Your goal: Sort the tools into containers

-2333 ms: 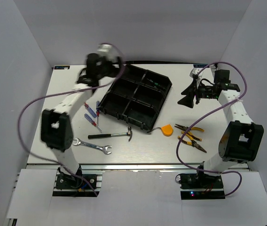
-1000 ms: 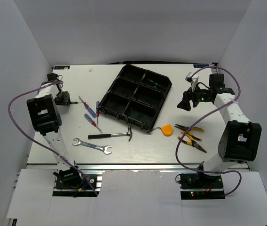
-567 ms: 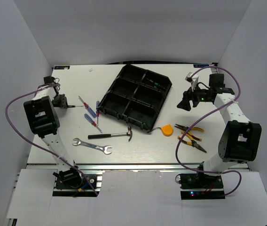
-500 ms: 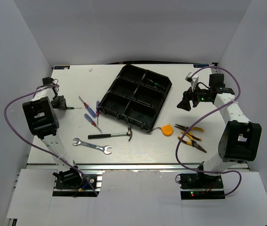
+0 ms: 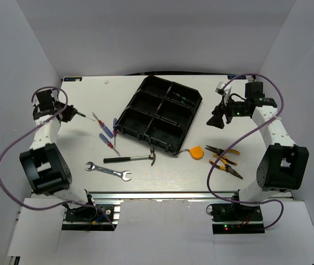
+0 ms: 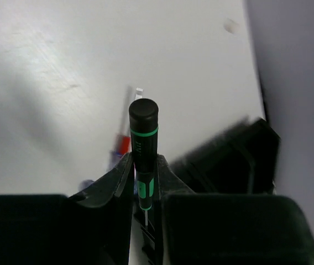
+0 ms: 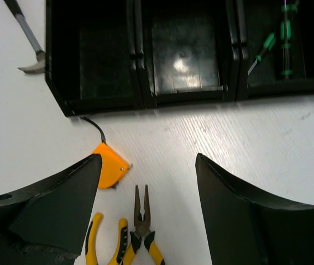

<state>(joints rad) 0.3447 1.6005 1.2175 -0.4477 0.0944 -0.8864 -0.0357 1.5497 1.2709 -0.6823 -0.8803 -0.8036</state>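
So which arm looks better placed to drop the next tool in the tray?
Left. The left hand grips a black-green screwdriver; the right hand hangs open and empty near the pliers.

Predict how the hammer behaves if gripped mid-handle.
Hammer: probably rigid. Its metal claw head sits at one end of a slim black handle, so likely head-heavy and may pivot in the grip. Lying flat on the table, it shouldn't roll.
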